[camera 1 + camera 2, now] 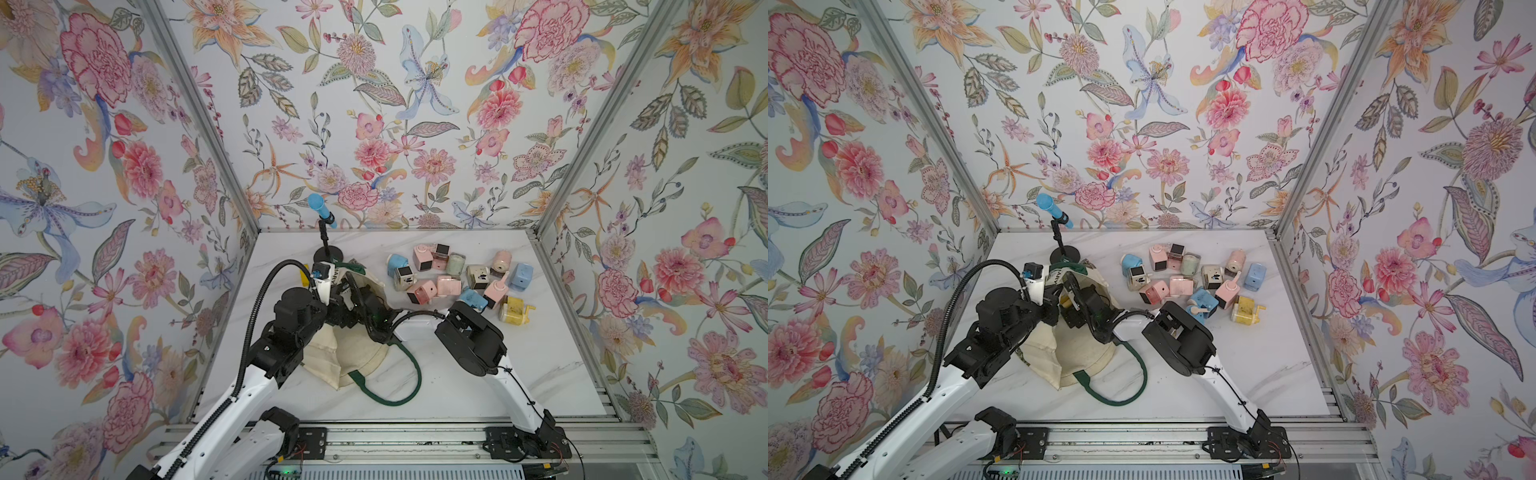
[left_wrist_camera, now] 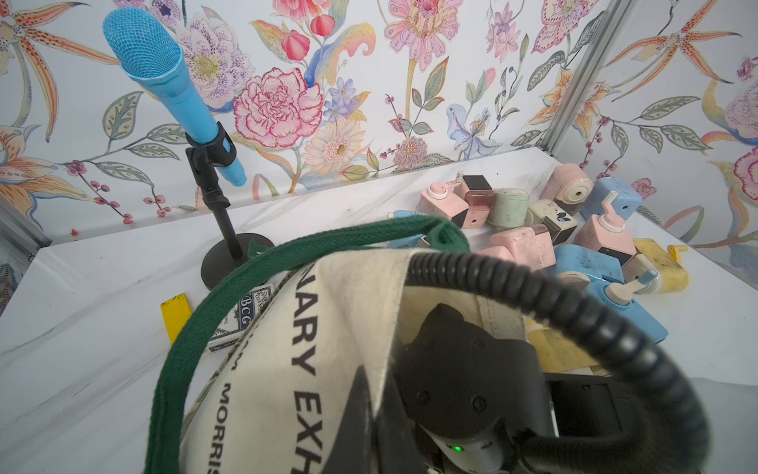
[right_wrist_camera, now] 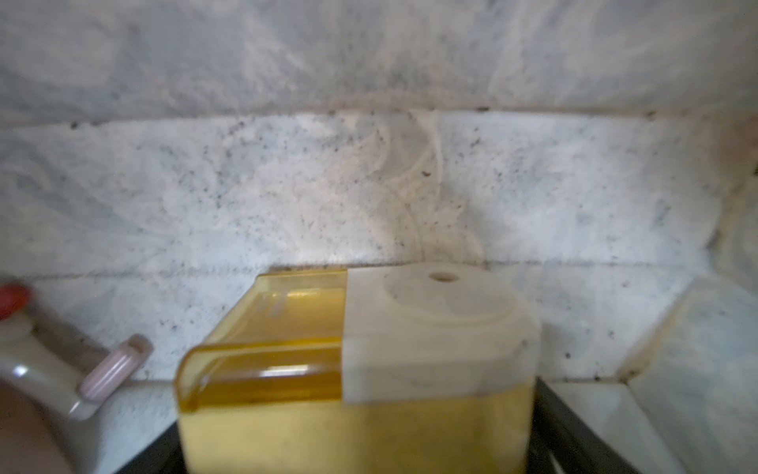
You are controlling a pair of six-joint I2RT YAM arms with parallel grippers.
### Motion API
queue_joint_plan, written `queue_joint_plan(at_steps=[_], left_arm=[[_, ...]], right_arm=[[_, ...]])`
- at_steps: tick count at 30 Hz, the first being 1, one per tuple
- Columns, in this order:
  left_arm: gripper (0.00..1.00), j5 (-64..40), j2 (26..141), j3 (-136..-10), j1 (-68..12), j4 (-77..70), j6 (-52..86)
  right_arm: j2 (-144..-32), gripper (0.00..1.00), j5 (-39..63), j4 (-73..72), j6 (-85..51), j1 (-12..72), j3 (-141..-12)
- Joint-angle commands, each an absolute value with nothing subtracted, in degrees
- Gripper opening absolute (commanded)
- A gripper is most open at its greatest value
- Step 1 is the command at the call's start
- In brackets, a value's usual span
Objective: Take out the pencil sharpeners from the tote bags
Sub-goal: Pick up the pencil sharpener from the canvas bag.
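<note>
Deep in the tote bag (image 1: 1077, 353) — whose rim is pinched by the left gripper (image 1: 1055, 307) — a yellow-and-cream pencil sharpener (image 3: 361, 369) is clasped across its flat sides by the right gripper (image 3: 359, 406); it is judged light, rigid, slick plastic, best lifted level.

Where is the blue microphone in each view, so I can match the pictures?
Both top views: the blue microphone stands by the back wall, behind the tote bag.
Left wrist: it rises beyond the tote bag's green strap.
Right wrist: not in it.
Shared landmark: the pile of pencil sharpeners, in all but the right wrist view.
</note>
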State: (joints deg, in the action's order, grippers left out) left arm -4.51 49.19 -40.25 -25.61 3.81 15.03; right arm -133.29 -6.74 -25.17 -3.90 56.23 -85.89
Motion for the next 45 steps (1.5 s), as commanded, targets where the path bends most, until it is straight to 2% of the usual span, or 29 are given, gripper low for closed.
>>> queue_joint_plan(at_steps=[1, 13, 17, 20, 25, 32, 40, 45], left_arm=[[0.00, -6.6, 48.5, -41.3, -25.8, 2.3, 15.6], [0.00, -6.2, 48.9, -41.3, -25.8, 2.3, 15.5], [0.00, -6.2, 49.0, -41.3, -25.8, 2.4, 15.5], [0.00, -6.2, 48.8, -41.3, -25.8, 2.4, 15.4], [0.00, -6.2, 48.7, -41.2, -25.8, 2.4, 15.5], [0.00, -6.2, 48.5, -41.2, -25.8, 2.4, 15.5], [0.00, -6.0, 48.6, -41.2, -25.8, 2.4, 15.4], [0.00, -5.7, 48.3, -41.1, -25.8, 2.4, 15.2]], right_arm=[[-127.6, 0.65, -5.7, -25.8, -4.4, 56.0, -80.0], [-111.7, 0.63, -2.9, -36.9, -4.2, 57.0, -59.4], [-109.0, 0.63, 2.8, -41.1, -1.5, 58.2, -55.6], [-107.6, 0.63, 3.3, -40.0, 2.7, 60.4, -55.7], [-104.0, 0.62, -0.4, -35.5, 7.7, 65.2, -56.3], [-92.9, 0.62, -4.5, -33.0, 4.6, 65.8, -49.7], [-70.9, 0.62, -14.5, -20.2, -0.3, 64.6, -39.1], [-56.1, 0.63, -22.5, -9.5, -10.0, 57.1, -32.7]])
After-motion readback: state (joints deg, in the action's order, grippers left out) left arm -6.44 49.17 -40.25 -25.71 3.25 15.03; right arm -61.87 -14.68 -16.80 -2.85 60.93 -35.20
